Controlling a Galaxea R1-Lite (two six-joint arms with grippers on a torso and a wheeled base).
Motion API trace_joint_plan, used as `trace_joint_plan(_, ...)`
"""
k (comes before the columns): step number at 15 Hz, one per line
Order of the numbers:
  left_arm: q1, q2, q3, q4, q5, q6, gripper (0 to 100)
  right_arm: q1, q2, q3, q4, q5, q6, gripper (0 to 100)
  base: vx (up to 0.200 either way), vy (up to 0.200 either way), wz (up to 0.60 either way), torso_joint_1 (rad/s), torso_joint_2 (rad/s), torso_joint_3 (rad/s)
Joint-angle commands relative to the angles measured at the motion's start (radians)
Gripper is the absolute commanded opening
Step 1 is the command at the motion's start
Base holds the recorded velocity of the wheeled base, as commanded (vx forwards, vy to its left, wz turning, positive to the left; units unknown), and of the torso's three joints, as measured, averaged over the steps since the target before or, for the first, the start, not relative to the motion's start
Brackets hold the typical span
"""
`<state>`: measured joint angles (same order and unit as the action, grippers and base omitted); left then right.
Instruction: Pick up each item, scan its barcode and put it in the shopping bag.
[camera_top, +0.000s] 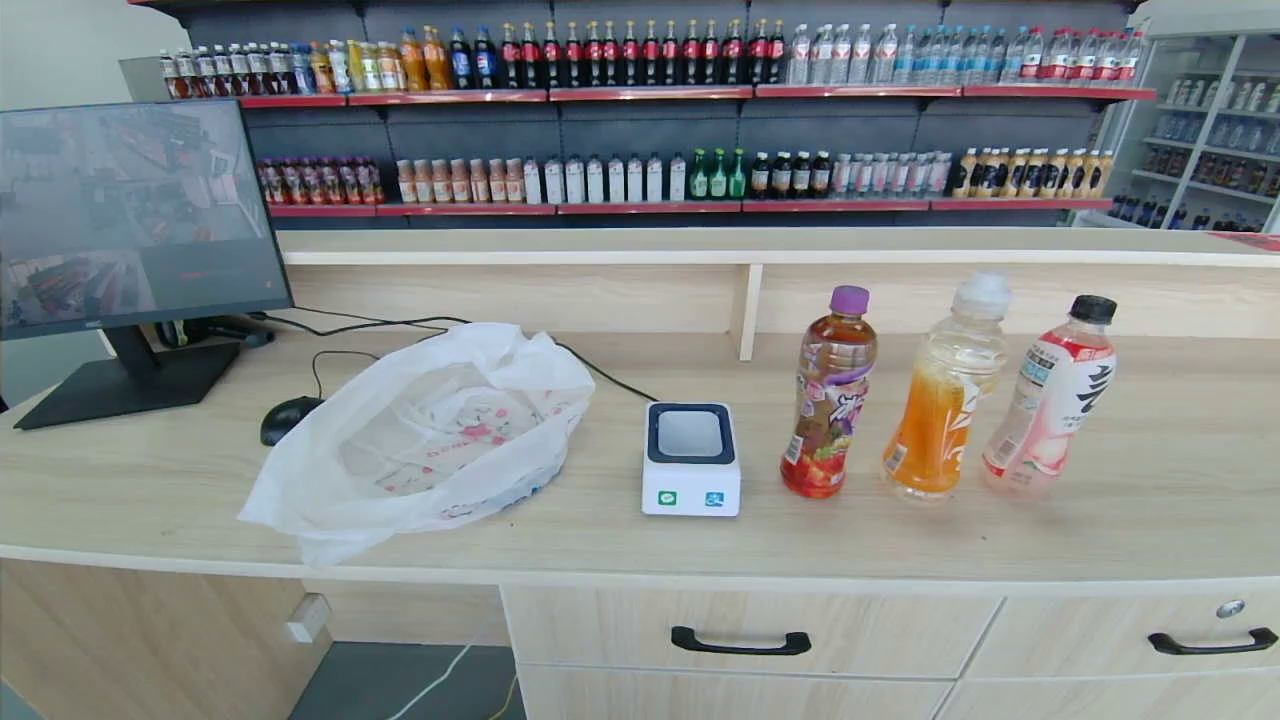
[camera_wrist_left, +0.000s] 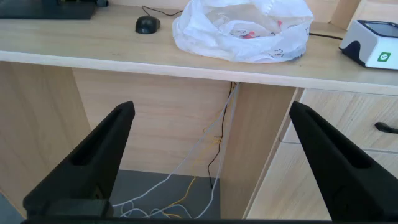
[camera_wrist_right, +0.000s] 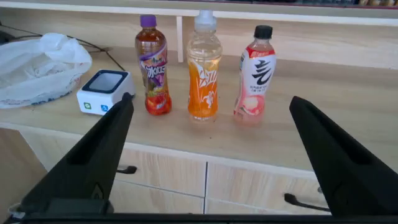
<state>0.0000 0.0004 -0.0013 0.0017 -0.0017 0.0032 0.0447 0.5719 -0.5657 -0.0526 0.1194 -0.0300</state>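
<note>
While both arms sat low before the tabletop (camera_top: 1150, 500), the left gripper (camera_wrist_left: 212, 111) stood wide apart and empty, facing the front edge below the bag (camera_top: 430, 430). The right gripper (camera_wrist_right: 211, 101), equally spread and empty, faced three upright bottles in a row on the tabletop: purple-capped bottle (camera_top: 830, 395), orange bottle (camera_top: 945, 390), pink bottle (camera_top: 1050, 400), near one another but not touching. The scanner (camera_top: 690, 458) sat between bag and purple-capped bottle. A mouse (camera_top: 288, 418) lay just beside the bag.

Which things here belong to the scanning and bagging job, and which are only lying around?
For the job: purple-capped bottle, white-capped bottle, black-capped bottle, scanner, shopping bag.
Just lying about: monitor, mouse, drinks on the back shelves.
</note>
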Motion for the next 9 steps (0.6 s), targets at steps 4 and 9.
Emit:
trace_joint_plan(4, 0.002, 0.000, 0.000, 0.000, 0.000, 0.000, 100, 0.225, 0.470, -0.008, -0.495, -0.060, -0.084, 100, 0.000, 0.000, 0.00, 0.000, 0.00, 0.000)
trace_joint_plan(9, 0.000, 0.000, 0.000, 0.000, 0.000, 0.000, 100, 0.488, 0.807, 0.003, -0.923, -0.273, -0.031, 100, 0.000, 0.000, 0.00, 0.000, 0.00, 0.000)
